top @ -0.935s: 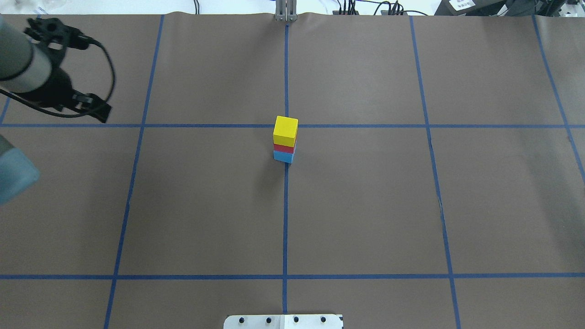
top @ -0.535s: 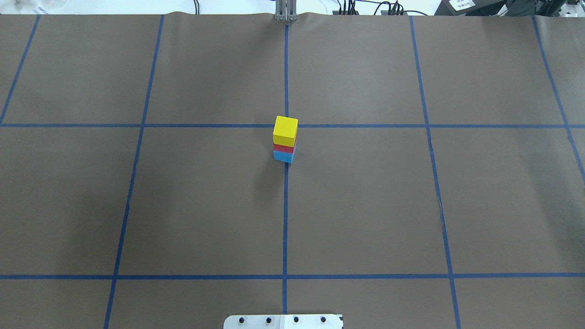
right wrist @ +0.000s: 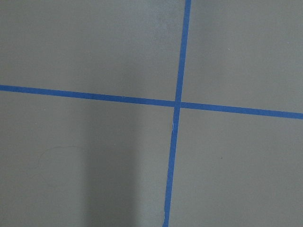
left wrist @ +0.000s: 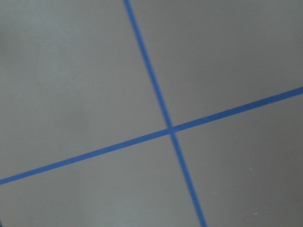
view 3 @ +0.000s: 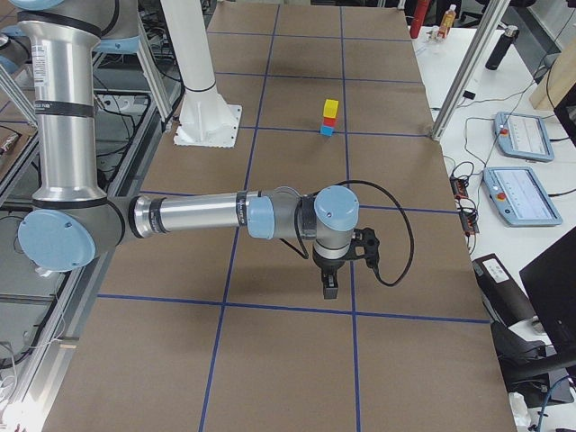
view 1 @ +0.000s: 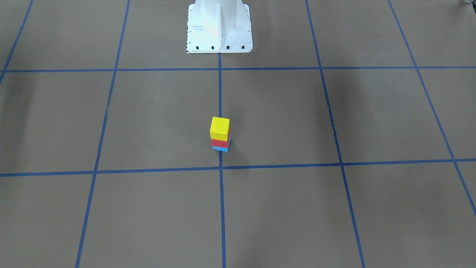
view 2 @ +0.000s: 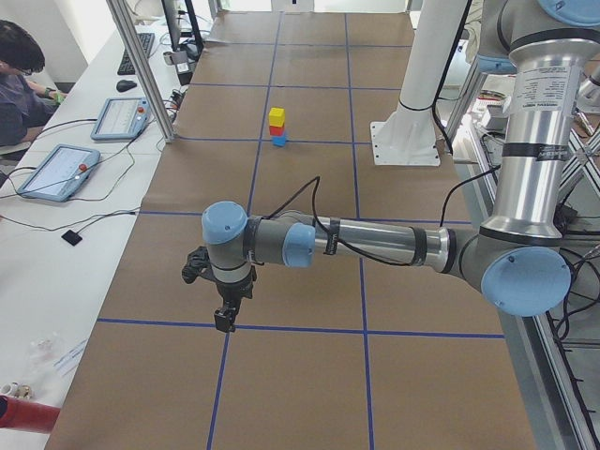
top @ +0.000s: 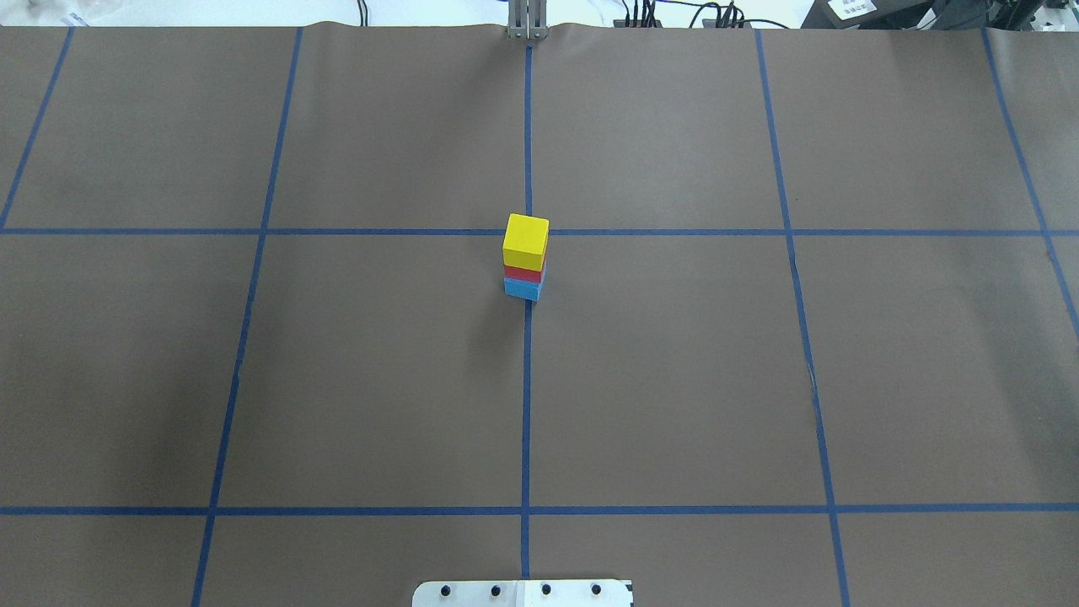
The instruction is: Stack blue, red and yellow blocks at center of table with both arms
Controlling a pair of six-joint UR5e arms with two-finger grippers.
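1. The blue block (top: 521,290) sits at the middle of the tabletop (top: 674,379), on a tape line (top: 526,405) near a crossing.
2. The red block (top: 523,274) rests on it, with the yellow block (top: 526,240) on top; the stack stands upright.
3. The left tool (view 2: 225,317) hangs over the tabletop's end, well apart from the stack; I cannot tell how far open it is.
4. The right tool (view 3: 329,286) hangs over the opposite end; its opening cannot be told either.

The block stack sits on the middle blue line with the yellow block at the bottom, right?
No: the yellow block is on top, red block beneath, blue block at the bottom, as the overhead view shows. It does sit on the middle blue line.
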